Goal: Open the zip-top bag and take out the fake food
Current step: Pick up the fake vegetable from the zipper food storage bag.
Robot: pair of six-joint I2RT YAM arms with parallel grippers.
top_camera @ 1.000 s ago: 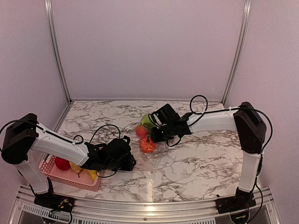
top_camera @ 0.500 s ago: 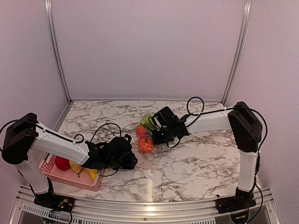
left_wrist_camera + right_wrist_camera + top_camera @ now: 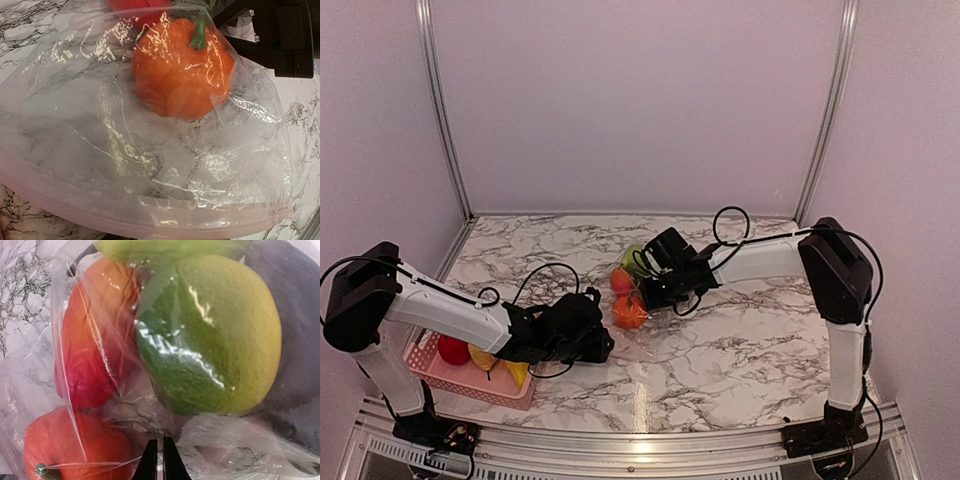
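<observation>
The clear zip-top bag point(image 3: 646, 345) lies mid-table between both arms, its zip strip point(image 3: 200, 221) along the bottom of the left wrist view. Fake food sits inside: an orange pumpkin point(image 3: 182, 70), a red piece point(image 3: 85, 375), a green-yellow fruit point(image 3: 215, 335) and a dark purple eggplant point(image 3: 295, 340). My right gripper point(image 3: 161, 460) is shut, its thin tips pinching crinkled film just below the green fruit; from above the right gripper point(image 3: 645, 293) sits against the fruit cluster. My left gripper point(image 3: 598, 345) is at the bag's near-left edge, its fingers hidden.
A pink mesh basket point(image 3: 428, 368) stands at the near-left edge under the left arm, holding a red apple point(image 3: 452, 349) and yellow pieces point(image 3: 483, 357). The right arm's black wrist point(image 3: 285, 35) shows beyond the bag. Walls with metal rails close in the table.
The right gripper has moved down against the fruit and closed its fingers on the bag film. The left arm has stayed put.
</observation>
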